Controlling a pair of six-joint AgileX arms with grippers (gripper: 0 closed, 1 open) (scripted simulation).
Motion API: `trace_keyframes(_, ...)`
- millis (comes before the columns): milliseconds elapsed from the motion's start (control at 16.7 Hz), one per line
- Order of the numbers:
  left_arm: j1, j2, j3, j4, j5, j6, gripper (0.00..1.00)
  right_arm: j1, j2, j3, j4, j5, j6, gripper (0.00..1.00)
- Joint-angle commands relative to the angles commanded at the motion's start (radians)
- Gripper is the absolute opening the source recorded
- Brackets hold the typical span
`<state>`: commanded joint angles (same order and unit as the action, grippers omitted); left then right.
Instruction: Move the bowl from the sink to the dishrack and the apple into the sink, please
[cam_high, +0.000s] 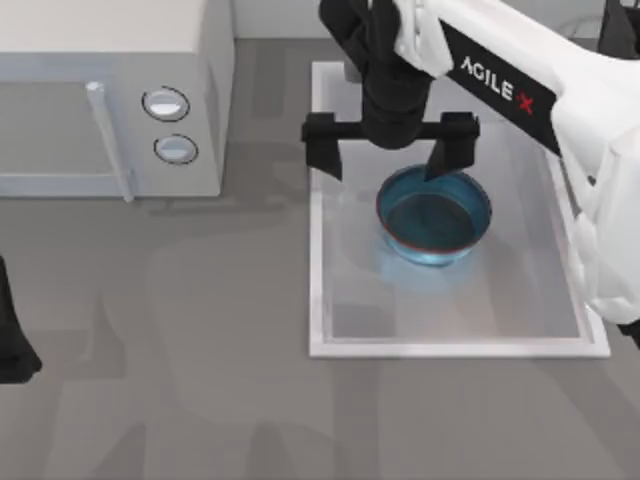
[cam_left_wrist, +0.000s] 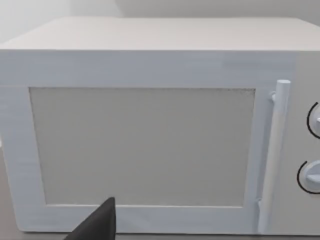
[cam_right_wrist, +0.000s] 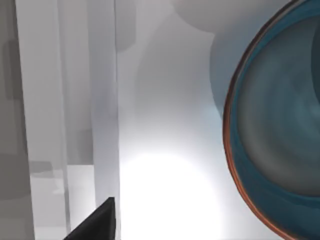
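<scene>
Inside the sink (cam_high: 322, 250), toward its far half, sits the bowl (cam_high: 433, 215), upright and holding nothing. Above its far rim hangs the right hand (cam_high: 390, 155), fingers spread wide and gripping nothing; one finger (cam_high: 443, 150) reaches the bowl's rim while the other stands off to the left over bare basin floor. From the right wrist view, the bowl's red-brown rim (cam_right_wrist: 235, 150) curves past close by, with the sink's raised wall on the other side.

Judged as the first step, the reach for the bowl, with no grasp made yet. Calls next for shifting toward the near side so that the rim lies between the two fingers, lowering a little, then closing on the rim wall and lifting straight up over the sink's edge. Glossy and curved, so likely to slip or tip if pinched too shallow.

On the worktop (cam_high: 200, 350) to the left stands a white microwave (cam_high: 110, 95) with two knobs and a bar handle, well apart from the sink. Parked at the left edge, the left hand (cam_high: 15, 340), facing the microwave door (cam_left_wrist: 142, 145); cannot tell how its fingers stand. Nothing between bowl and hand apart from the sink's own rim to clear.
</scene>
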<state>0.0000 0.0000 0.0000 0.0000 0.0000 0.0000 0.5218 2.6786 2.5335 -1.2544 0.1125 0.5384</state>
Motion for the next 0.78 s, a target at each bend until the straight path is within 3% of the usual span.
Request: trace_keyframes(780,0.0,0.0,0.0,0.0,0.0,0.0,1.0,-0.019,0.183,-0.027,0.212,0.0,-0.018,1.0)
